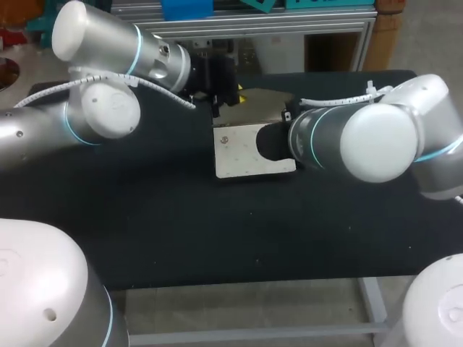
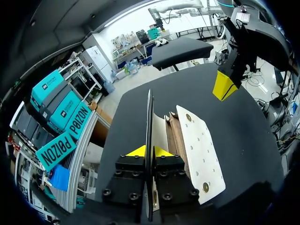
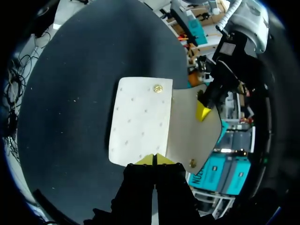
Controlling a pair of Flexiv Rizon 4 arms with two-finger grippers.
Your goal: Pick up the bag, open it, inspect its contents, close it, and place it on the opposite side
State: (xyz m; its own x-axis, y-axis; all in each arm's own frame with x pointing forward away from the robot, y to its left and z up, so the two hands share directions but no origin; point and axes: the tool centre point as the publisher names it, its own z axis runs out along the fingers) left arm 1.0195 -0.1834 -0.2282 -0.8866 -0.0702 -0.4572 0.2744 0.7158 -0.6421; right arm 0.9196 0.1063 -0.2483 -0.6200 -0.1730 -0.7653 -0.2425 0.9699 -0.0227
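Cream bag [image 1: 249,148] lies flat on the black worktop [image 1: 181,231], near the middle and somewhat toward the far edge. In the head view the left hand [image 1: 217,103] sits at the bag's far left corner with the flap [image 1: 260,105] raised. The right hand [image 1: 281,141] is at the bag's right edge, its fingers hidden by the arm.

Left wrist view: the left hand [image 2: 149,151] is clamped on the flap [image 2: 149,122], which shows edge-on as a thin dark line between the yellow tips. The bag's body [image 2: 199,150] lies just beside it, with brown inner layers showing. The right hand [image 2: 224,86] is beyond and apart from the bag, tips together.

Right wrist view: the right hand [image 3: 153,159] is closed at the bag's [image 3: 140,119] right edge, with nothing seen between its tips. The flap [image 3: 187,136] is folded out, with the left hand [image 3: 202,111] gripping it.
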